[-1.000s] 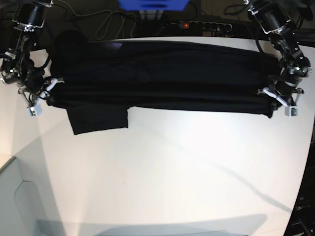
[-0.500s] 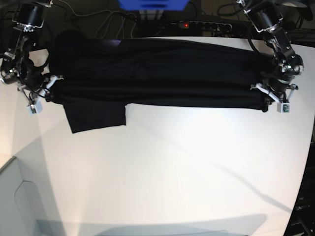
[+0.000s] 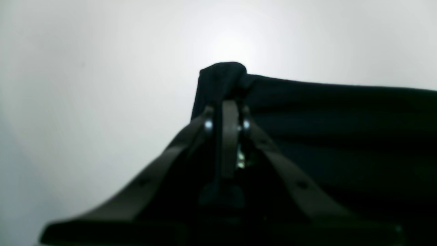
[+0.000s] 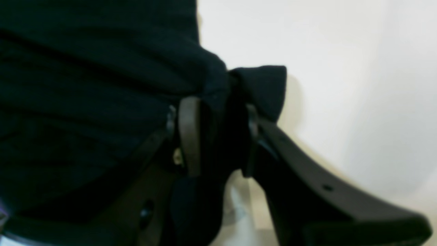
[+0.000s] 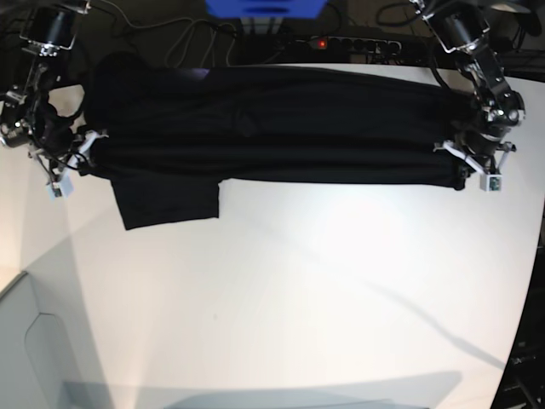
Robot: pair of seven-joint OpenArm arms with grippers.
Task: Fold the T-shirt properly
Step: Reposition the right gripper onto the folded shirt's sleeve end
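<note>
T-shirt point(image 5: 272, 128) is stretched flat across the far side of the white counter point(image 5: 298, 281). Its one end is clamped in the left pincer point(image 3: 226, 112); fabric lies between the right pincer point(image 4: 218, 136)'s parted jaws.

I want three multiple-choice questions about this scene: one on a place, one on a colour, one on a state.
1. In the base view, the sleeve sticks out toward the near edge at the T-shirt's: A left end, B middle, C right end.
2. The T-shirt is: A white, B black, C red.
3. The left gripper's fingers are: A spread wide, B shut on the T-shirt, C away from the cloth.

Answers: A, the flap hangs below the left end; B, the cloth is dark everywhere; B, the fingers meet with the cloth bunched at their tips.
</note>
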